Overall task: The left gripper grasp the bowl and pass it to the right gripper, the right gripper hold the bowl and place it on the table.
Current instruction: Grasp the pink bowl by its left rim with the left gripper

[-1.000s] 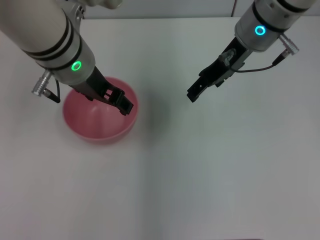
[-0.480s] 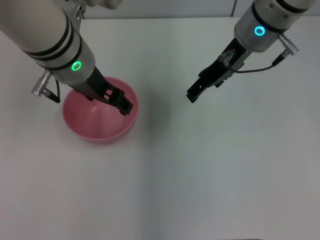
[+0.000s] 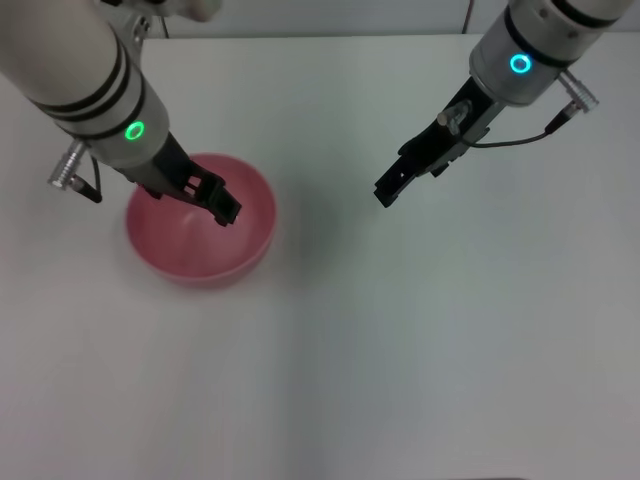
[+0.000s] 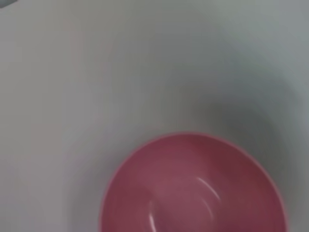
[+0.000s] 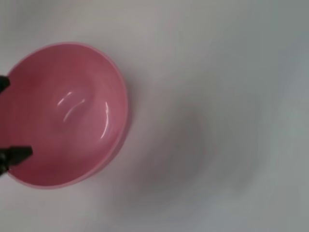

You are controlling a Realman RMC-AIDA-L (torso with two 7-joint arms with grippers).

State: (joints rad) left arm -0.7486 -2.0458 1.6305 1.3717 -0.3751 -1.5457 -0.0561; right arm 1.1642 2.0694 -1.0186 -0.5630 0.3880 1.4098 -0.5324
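Reaching down from the table's [image 3: 400, 350] far left corner, your left arm slants toward the middle, and the left gripper [image 3: 226, 208] hangs over the open mouth of the bowl [image 3: 190, 250]; whether its fingers are apart, you cannot tell. The bowl sits upright on the table directly beneath that gripper. Your right arm angles in from the far right, the right gripper [image 3: 388, 188] hovering well apart from the bowl, its finger state unclear.

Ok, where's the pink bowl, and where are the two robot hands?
bowl [image 3: 205, 250], head view, inside wall nearest the camera.
left gripper [image 3: 226, 208], head view, fingertips over the bowl.
right gripper [image 3: 386, 190], head view, tip above the table.
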